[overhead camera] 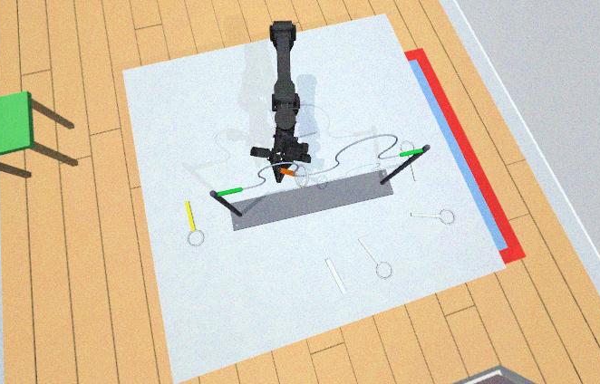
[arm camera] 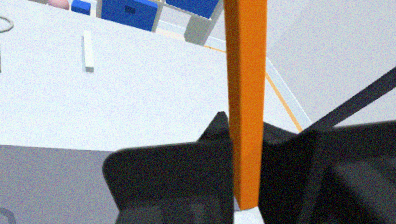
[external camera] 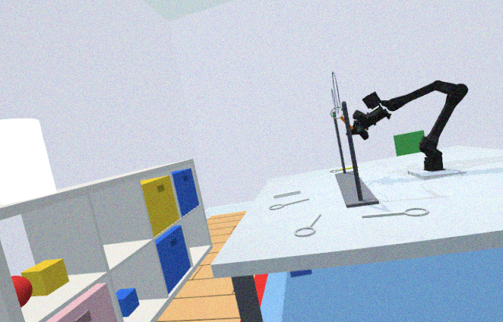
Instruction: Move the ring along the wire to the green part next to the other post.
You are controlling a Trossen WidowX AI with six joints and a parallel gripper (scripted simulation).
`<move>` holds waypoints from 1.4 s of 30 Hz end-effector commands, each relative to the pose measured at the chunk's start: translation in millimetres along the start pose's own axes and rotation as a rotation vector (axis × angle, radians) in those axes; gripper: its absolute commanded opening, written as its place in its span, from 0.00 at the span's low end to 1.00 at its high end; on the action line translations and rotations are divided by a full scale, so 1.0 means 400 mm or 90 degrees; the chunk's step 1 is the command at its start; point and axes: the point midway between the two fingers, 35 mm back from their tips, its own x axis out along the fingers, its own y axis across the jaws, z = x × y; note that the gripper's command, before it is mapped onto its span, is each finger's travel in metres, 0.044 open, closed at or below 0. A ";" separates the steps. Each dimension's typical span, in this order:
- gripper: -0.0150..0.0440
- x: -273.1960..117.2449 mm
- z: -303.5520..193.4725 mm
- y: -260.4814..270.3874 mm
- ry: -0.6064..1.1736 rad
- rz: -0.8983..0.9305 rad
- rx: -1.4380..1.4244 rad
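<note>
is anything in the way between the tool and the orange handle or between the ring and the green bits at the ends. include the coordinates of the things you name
Nothing separates the tool [overhead camera: 279, 177] [external camera: 349, 131] from the orange handle [overhead camera: 287, 172] [arm camera: 246, 100]; it grips it. Toward either green part [overhead camera: 229, 191] [overhead camera: 411, 152] the only visible obstacle is the grey wire's bends [overhead camera: 364, 137].

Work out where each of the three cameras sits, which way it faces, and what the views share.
Top: high above the table, facing down; arm and jaws show.
Exterior: beyond one table end, looking across at the wire stand; the whole arm shows.
Wrist: on the arm, facing past the jaws, which show around the orange handle.
All three share that handle.
</note>
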 end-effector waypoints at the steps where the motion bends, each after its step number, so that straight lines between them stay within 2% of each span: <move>1: 0.00 -0.006 0.000 0.030 0.006 0.023 0.046; 18: 0.00 -0.035 0.027 0.148 0.026 0.114 0.203; 42: 0.00 -0.066 0.063 0.231 0.033 0.152 0.270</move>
